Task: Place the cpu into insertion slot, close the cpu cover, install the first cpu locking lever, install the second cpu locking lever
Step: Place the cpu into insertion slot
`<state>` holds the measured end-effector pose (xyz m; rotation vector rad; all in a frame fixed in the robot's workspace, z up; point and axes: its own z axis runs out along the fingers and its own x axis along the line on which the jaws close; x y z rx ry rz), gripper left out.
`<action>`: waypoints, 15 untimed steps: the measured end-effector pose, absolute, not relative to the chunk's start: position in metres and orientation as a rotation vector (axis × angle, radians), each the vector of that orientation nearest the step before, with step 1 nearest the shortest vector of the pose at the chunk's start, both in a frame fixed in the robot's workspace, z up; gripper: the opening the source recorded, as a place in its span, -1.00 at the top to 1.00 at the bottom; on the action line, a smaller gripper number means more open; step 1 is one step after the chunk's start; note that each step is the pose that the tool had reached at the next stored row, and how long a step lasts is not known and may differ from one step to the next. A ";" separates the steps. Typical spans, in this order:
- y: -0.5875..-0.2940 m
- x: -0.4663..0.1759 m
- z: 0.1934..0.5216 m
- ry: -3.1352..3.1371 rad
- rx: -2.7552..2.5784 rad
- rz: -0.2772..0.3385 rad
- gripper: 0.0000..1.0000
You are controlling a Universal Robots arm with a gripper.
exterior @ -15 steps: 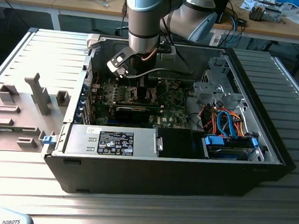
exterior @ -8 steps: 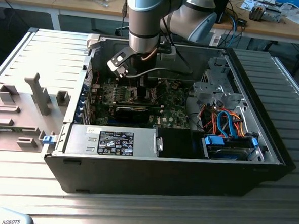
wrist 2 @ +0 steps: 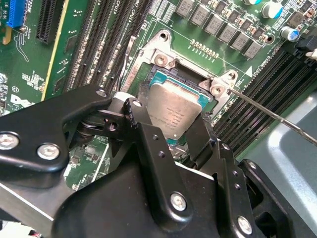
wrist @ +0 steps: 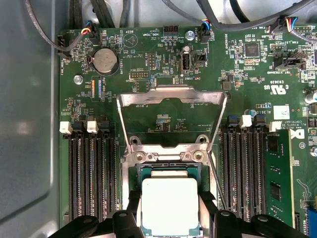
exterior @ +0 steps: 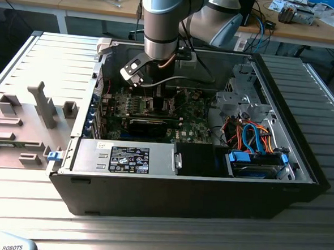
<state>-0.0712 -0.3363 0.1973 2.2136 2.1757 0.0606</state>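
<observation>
Reaches down into the open computer case (exterior: 151, 198). Grips the cpu (wrist 2: 173, 111) by two opposite edges, fingers (wrist 2: 198, 134) closed against its sides. Holds it squarely over the insertion slot (wrist: 168, 169) on the green motherboard (wrist: 148, 64); cannot tell whether seated or just above. Shows the cpu cover (wrist: 171, 95) swung back open and a thin locking lever (wrist 2: 267, 111) unlatched beside the socket.

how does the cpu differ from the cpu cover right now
The cpu is a solid square with a plain silver top; the cpu cover is an open frame with a large window. The tool grips the cpu by two opposite edges over the insertion slot; the cpu cover is swung open, away from the slot, with nothing holding it. Both are silvery metal and roughly socket-sized.
</observation>
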 end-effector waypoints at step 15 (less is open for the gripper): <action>-0.336 -0.071 0.198 2.176 2.214 0.061 -0.22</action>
